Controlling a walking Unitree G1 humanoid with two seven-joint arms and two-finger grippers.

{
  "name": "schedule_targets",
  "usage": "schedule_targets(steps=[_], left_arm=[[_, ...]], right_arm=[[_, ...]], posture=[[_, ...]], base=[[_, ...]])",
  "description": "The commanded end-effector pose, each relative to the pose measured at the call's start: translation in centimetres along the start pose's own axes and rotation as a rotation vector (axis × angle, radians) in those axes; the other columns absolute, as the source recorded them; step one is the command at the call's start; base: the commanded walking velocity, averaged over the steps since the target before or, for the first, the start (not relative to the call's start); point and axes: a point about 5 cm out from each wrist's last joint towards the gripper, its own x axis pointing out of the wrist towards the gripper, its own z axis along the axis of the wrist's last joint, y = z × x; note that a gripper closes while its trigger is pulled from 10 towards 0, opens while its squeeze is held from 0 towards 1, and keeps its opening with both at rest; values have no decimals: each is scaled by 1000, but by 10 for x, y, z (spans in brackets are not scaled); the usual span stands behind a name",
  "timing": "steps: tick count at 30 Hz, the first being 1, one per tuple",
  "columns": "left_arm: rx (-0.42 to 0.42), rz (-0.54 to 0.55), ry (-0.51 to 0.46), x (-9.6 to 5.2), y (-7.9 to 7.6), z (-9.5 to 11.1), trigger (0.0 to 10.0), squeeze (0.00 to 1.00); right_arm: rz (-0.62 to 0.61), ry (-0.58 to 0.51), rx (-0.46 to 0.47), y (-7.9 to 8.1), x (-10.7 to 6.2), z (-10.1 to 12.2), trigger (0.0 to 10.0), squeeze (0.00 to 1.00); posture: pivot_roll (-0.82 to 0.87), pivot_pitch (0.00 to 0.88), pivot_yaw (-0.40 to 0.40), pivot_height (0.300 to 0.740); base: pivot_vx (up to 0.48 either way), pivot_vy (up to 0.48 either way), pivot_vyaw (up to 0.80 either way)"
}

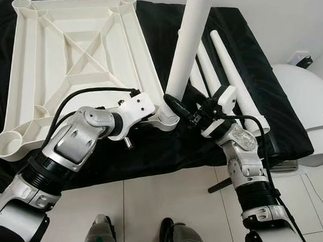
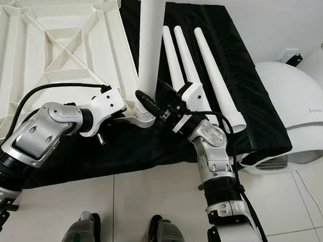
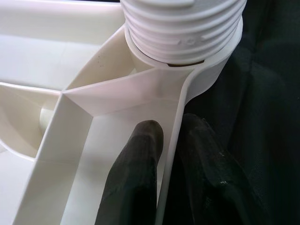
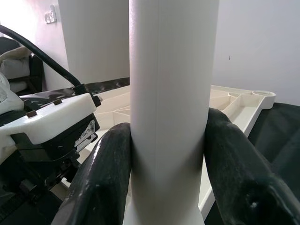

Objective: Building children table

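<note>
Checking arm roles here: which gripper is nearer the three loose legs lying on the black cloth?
Right. The right gripper, shut on the upright leg, sits just beside the loose legs. The left gripper clamps the tabletop rim, to the left of the upright leg.

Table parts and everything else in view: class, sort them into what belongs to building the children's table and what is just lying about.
Belongs to the job:
- upturned white tabletop
- upright leg in its corner socket
- three spare legs
- right gripper, shut on the upright leg
- left gripper, pinching the tabletop's rim

Just lying about:
- black cloth
- white domed appliance
- tiled floor
</note>
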Motion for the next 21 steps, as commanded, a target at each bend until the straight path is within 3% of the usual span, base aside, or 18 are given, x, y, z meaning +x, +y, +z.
schedule_targets(steps=[1,10,21], left_arm=[[-3,6,1,0,-2,0,10000,0],[-3,3,0,-1,-2,0,10000,0],[0,-1,-3,0,-3,1,10000,0]], right_arm=[[14,174,86,13,-15,-36,10000,0],[-52,216,122,12,-30,-47,10000,0],[-64,216,119,12,-31,-48,10000,0]], posture=[[108,211,-64,740],[102,217,-55,740],[101,218,-55,740]], base=[[0,0,0],[0,0,0],[0,0,0]])
